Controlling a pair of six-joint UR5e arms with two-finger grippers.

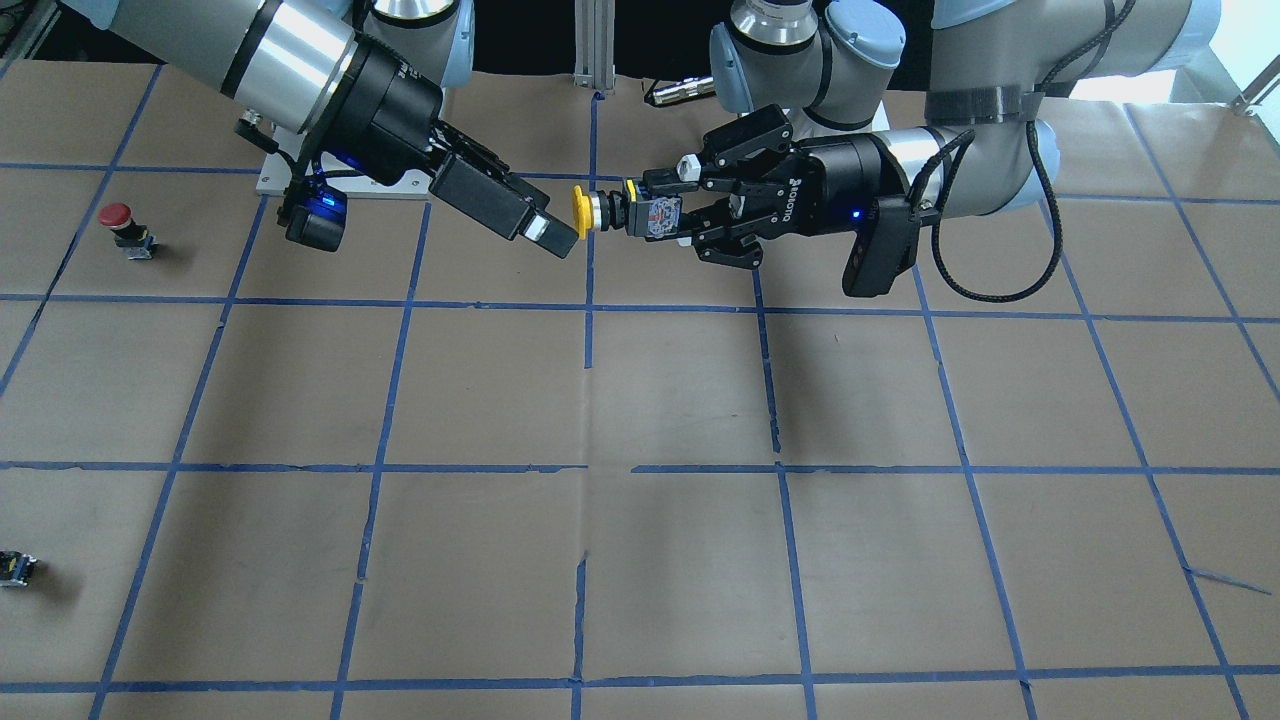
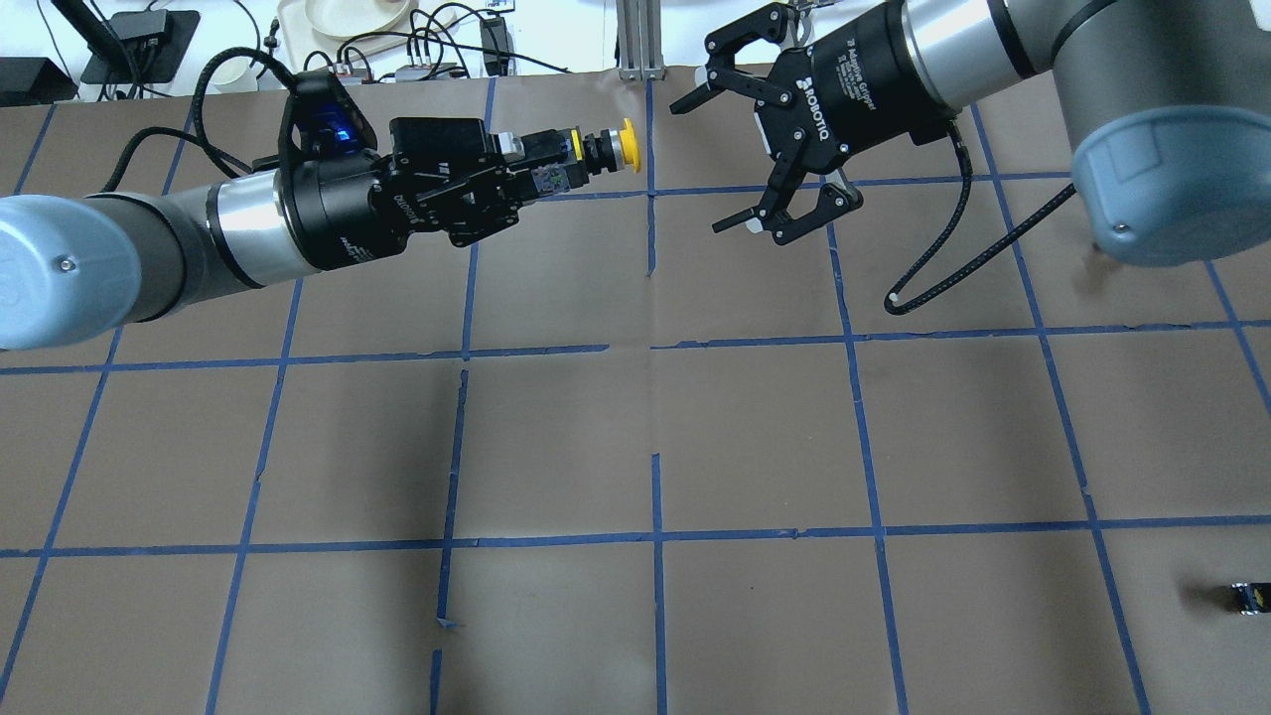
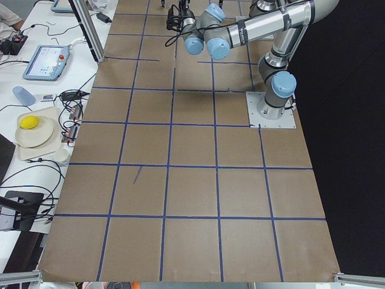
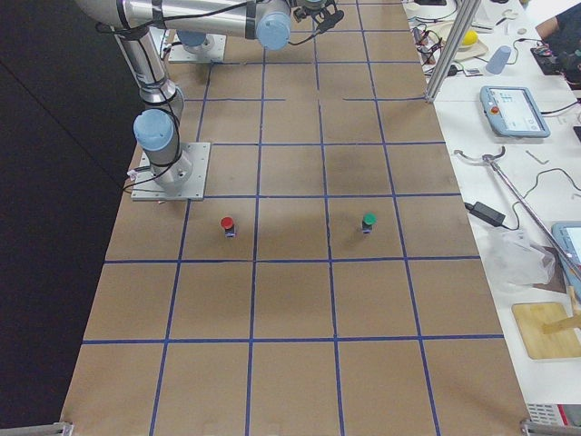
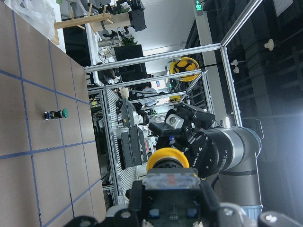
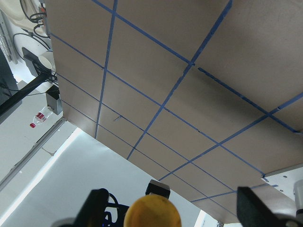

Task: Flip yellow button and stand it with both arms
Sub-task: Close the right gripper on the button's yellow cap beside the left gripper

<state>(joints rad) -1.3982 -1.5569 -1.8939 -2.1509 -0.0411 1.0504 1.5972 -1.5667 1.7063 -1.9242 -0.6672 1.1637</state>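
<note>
Overhead exterior: left gripper point(image 2: 541, 167) is clutching the yellow button point(image 2: 626, 146), right gripper point(image 2: 723, 151) is gaping opposite; small dark block point(image 2: 1249, 597) is sitting near table's right edge.

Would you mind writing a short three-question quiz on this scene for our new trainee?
1. Which hand grips the yellow button? A) left hand B) right hand C) neither
2. True or false: the right hand is shut around the yellow cap.
3. Fill in: in the front-facing view, the other button on the table has a ____ cap.

Key: 1 A; 2 false, it is open and apart from the cap; 3 red.
</note>
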